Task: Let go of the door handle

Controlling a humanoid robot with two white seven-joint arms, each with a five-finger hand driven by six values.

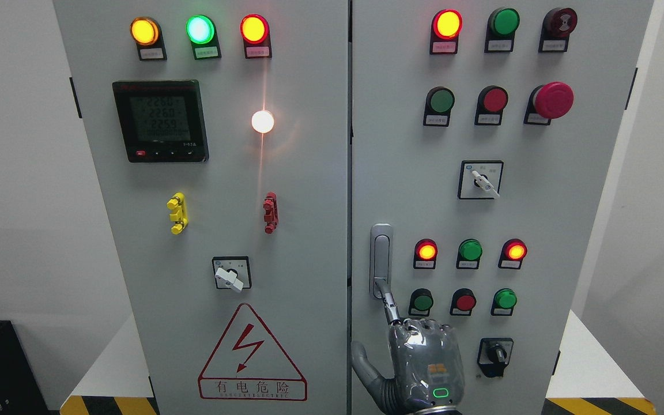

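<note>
Right hand (421, 360), grey, palm-back toward you, bottom centre: one finger (388, 301) extended up into lower end of vertical silver door handle (380, 260) on right cabinet door (539, 219); full grip not discernible. Handle lies up-left of palm; withdraw down, away.

Robot hand (418, 360): grey metallic shell under glossy clear film; small orange square markings on the back; green-lit oval indicator near the wrist; dark grey segmented thumb; slim jointed finger (388, 302) of dark and silver links.
</note>
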